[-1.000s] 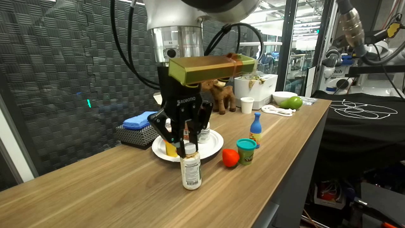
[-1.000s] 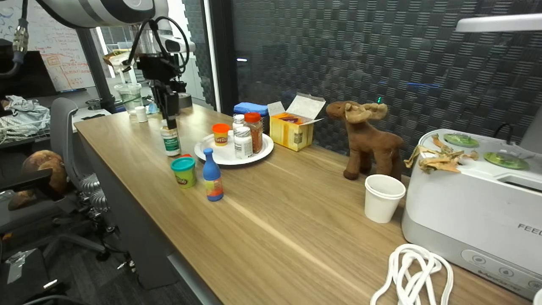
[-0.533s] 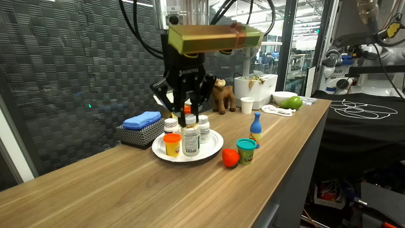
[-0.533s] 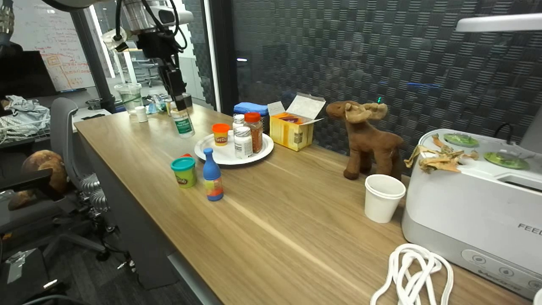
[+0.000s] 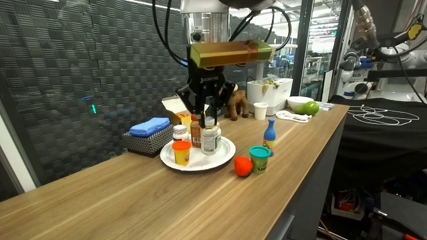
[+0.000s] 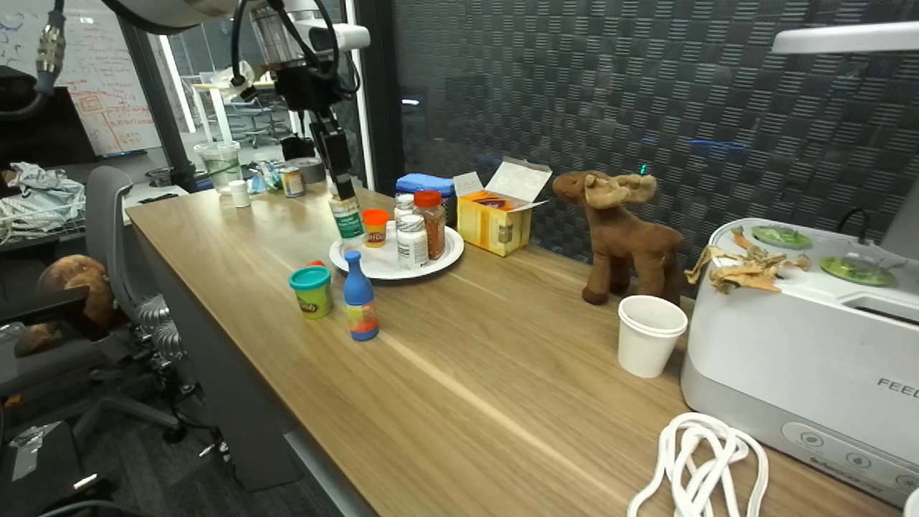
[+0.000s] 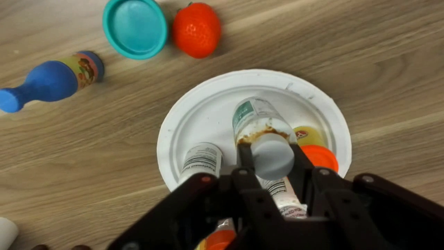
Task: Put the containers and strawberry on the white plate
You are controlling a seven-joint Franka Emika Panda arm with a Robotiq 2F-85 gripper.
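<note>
- My gripper is drawn nearly together, its fingers on either side of the green-label bottle at the cap; I have hold of it.
- I hold this bottle over the plate; in an exterior view the bottle tilts slightly, and whether its base touches the plate I cannot tell.
- Standing on the plate are the orange cup, the red-capped bottle and two white bottles.
- The strawberry lies on the table, near the plate's rim but apart from it.
- Just beside the strawberry stands the teal tub; the blue bottle stands upright near the tub.
- Near the plate I see the yellow box with its flaps raised, and a blue cloth lying on a patterned box.
- Well apart from the plate stand the toy moose and the paper cups; a white cord lies bunched on the table.
</note>
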